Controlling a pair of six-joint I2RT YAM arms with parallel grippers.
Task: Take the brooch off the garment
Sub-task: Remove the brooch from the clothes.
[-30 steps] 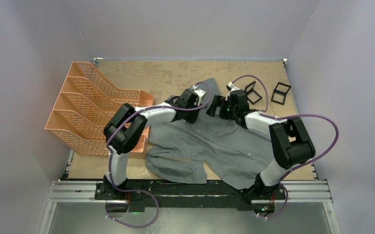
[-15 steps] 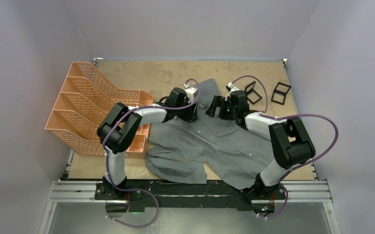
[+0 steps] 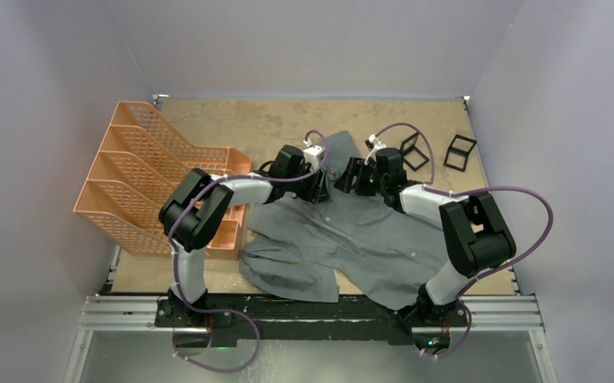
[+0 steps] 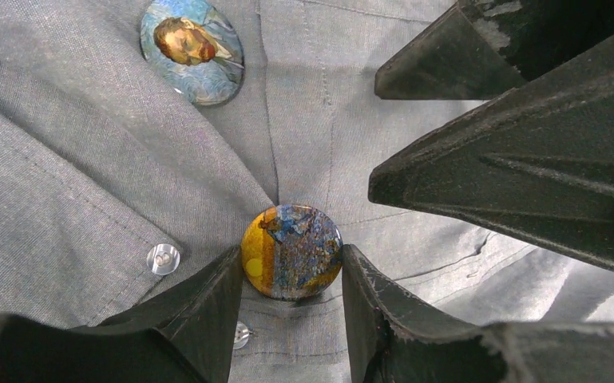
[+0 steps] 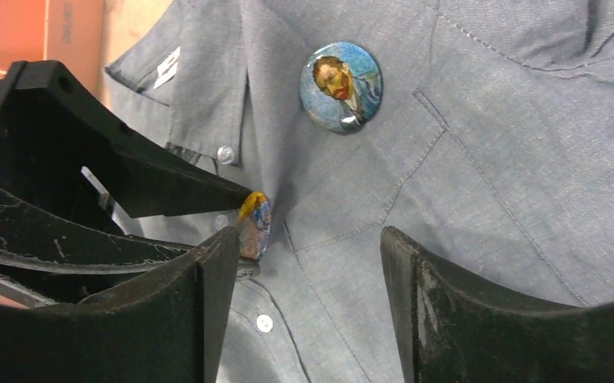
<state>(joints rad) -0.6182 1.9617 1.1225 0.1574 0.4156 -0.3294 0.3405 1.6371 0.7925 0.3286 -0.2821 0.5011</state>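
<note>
Near the tabletop's (image 3: 231, 128) middle, clamps left gripper (image 4: 291, 263) on the yellow-blue brooch (image 4: 291, 247), right gripper (image 5: 310, 235) agape; risks tearing grey shirt (image 3: 367, 239) if yanked.

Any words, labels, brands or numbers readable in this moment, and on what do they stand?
No text here can be read.
On the collar label of the shirt: print too small to read.
On the orange surface beyond the shirt: a faint marking, too blurred to read.
On the portrait brooch and the yellow-blue brooch: pictures only, no words.
</note>
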